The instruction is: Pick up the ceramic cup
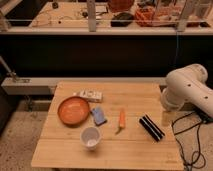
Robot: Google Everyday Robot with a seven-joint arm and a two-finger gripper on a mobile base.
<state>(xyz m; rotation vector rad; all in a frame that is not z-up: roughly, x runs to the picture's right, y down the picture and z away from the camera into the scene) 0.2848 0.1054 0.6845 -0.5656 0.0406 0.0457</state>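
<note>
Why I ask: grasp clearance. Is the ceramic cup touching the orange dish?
Apart: camera view shows wood between ceramic cup and orange dish. Hand hangs by table's right edge.

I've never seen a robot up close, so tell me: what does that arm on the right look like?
The arm is smooth and white, built of fat rounded segments, with a few small dark dots. Its gripper is a pale piece hanging at the right edge of the table. Thin black cables trail on the floor beside it.
</note>
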